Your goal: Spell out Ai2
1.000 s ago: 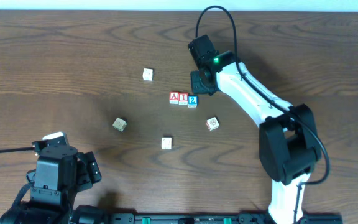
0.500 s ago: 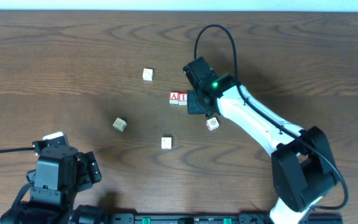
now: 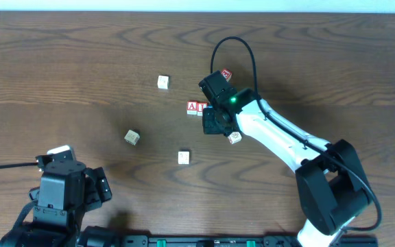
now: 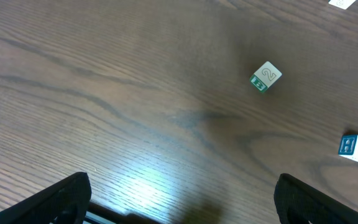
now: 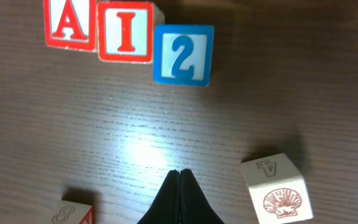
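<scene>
In the right wrist view a red A block [image 5: 71,23], a red I block [image 5: 125,31] and a blue 2 block [image 5: 183,55] lie in a row; the 2 sits slightly lower than the other two. My right gripper [image 5: 180,173] is shut and empty, just in front of the row and not touching it. In the overhead view the A [image 3: 192,106] and the I [image 3: 201,107] show, and my right gripper [image 3: 215,122] hides the 2. My left gripper [image 4: 179,205] is open and empty over bare table at the front left.
A shell-picture block [image 5: 277,190] lies right of my right fingers and a block marked 8 [image 5: 73,213] to their left. Loose blocks lie at the back [image 3: 162,82], left [image 3: 132,137] and front [image 3: 184,157]; a red one [image 3: 225,75] lies behind the right arm. A green 2 block [image 4: 265,76] shows in the left wrist view.
My right arm has swung from behind the row towards the front, so its gripper now covers the 2 block from overhead and a red block behind it is uncovered. The left arm has not moved.
</scene>
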`<control>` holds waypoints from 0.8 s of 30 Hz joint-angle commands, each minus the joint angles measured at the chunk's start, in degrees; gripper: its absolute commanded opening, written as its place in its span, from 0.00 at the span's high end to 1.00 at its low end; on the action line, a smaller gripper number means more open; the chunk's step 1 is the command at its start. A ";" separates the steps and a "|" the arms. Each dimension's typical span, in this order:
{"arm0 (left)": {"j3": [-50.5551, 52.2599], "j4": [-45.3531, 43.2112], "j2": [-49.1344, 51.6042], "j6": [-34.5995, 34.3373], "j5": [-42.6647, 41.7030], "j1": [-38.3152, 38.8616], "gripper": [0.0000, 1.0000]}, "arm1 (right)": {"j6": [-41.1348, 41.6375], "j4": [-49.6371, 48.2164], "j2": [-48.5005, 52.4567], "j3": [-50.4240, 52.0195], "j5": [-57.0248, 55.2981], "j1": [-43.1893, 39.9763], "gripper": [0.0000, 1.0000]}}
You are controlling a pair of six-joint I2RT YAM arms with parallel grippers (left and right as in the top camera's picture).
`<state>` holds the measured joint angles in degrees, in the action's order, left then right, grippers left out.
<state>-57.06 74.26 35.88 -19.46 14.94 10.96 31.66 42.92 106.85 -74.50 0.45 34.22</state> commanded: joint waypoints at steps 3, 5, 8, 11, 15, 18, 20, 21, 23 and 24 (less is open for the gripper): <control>-0.24 -0.04 -0.15 -0.24 0.04 -0.17 0.05 | 1.09 0.11 -0.72 1.07 1.11 0.52 0.99; -0.24 -0.04 -0.15 -0.24 0.04 -0.17 0.05 | 1.09 -0.04 -0.39 1.38 1.14 0.57 0.99; -0.24 -0.04 -0.15 -0.24 0.04 -0.17 0.05 | 1.09 -0.66 0.98 1.44 1.20 0.59 0.99; -0.24 -0.04 -0.15 -0.22 0.04 -0.17 0.05 | 1.09 -2.14 2.05 1.44 1.53 0.59 0.99; -0.24 -0.04 -0.15 -0.22 0.04 -0.17 0.05 | 1.09 -3.63 2.45 1.44 1.49 0.59 0.99; -0.24 -0.04 -0.15 -0.24 0.04 -0.17 0.05 | 1.09 -3.52 3.08 1.44 1.51 0.57 0.99; -0.24 -0.04 -0.15 -0.24 0.04 -0.17 0.05 | 1.09 -3.61 3.74 1.44 1.49 0.57 0.99; -0.24 -0.04 -0.15 -0.24 0.04 -0.17 0.05 | 1.09 -3.76 4.20 1.44 1.46 0.57 0.99; -0.24 -0.04 -0.15 -0.24 0.04 -0.17 0.05 | 1.09 -4.22 4.87 1.44 1.44 0.33 0.99; -0.24 -0.04 -0.15 -0.24 0.04 -0.17 0.05 | 1.09 -4.50 5.11 1.44 1.44 0.24 0.99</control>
<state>-57.06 74.26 35.88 -19.46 14.96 10.96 31.68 38.94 110.63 -73.32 1.76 34.33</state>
